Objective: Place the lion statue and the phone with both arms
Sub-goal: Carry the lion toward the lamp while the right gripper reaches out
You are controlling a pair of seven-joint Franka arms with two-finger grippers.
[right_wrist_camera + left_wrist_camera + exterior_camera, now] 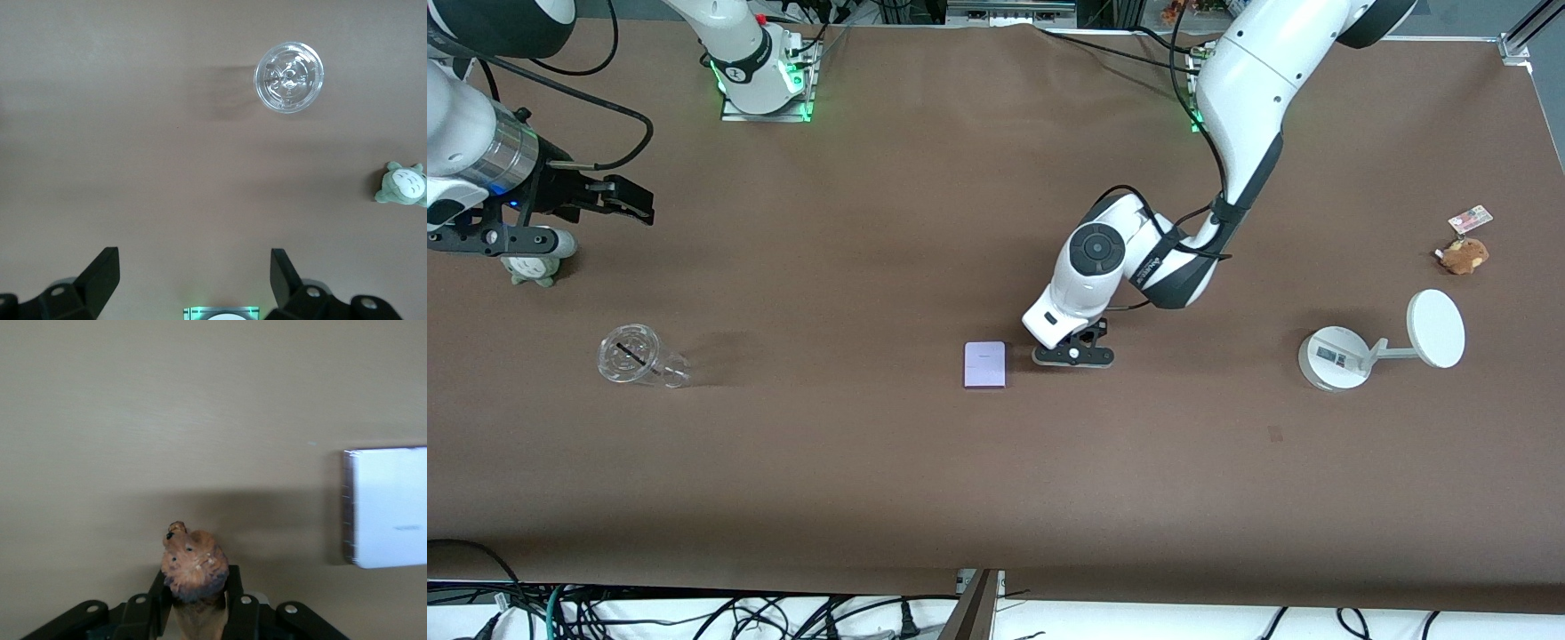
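Phone (984, 364) already flat on table (925, 222), just beside left hand (1073, 355). Left hand low near table, clamped on lion (193, 568); lion not set down yet. Right hand (618, 199) spread wide, holds nothing, waits over table end above green plush (534, 267). Lion's legs and tail hidden by hand.

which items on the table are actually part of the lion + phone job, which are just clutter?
Job:
- lion statue, held in the left gripper just beside the phone
- phone, flat on the table mid-table

Clutter:
- clear plastic cup
- grey-green plush, under the right gripper, which waits open
- brown plush with card tag
- white stand with disc
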